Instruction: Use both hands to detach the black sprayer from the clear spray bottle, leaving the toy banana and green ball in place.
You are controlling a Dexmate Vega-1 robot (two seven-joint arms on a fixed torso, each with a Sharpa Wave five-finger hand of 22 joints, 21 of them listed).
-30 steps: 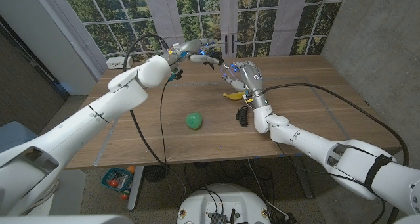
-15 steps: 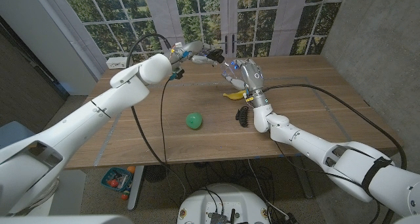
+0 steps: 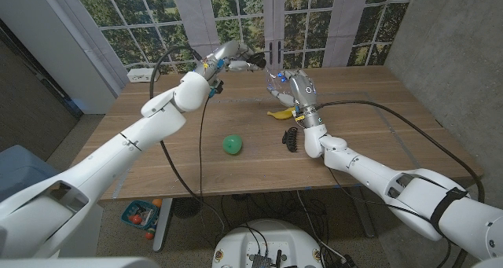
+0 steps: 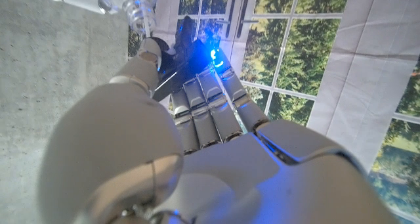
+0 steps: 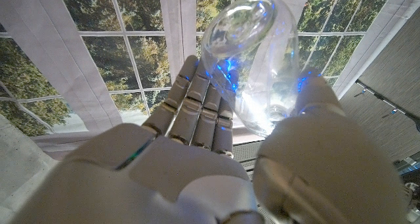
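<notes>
Head view: the left hand holds the black sprayer aloft, apart from the right hand beside the toy banana; green ball nearer. Left wrist view — fingers curl round the sprayer. Right wrist view — fingers grip the clear spray bottle. No readable writing.

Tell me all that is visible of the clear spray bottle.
The clear spray bottle looks like transparent plastic, rounded, with blue glints on its wall. The right robot hand grips it, fingers on one side and thumb on the other, lifted above the table before the window. In the head view it is barely discernible.
</notes>
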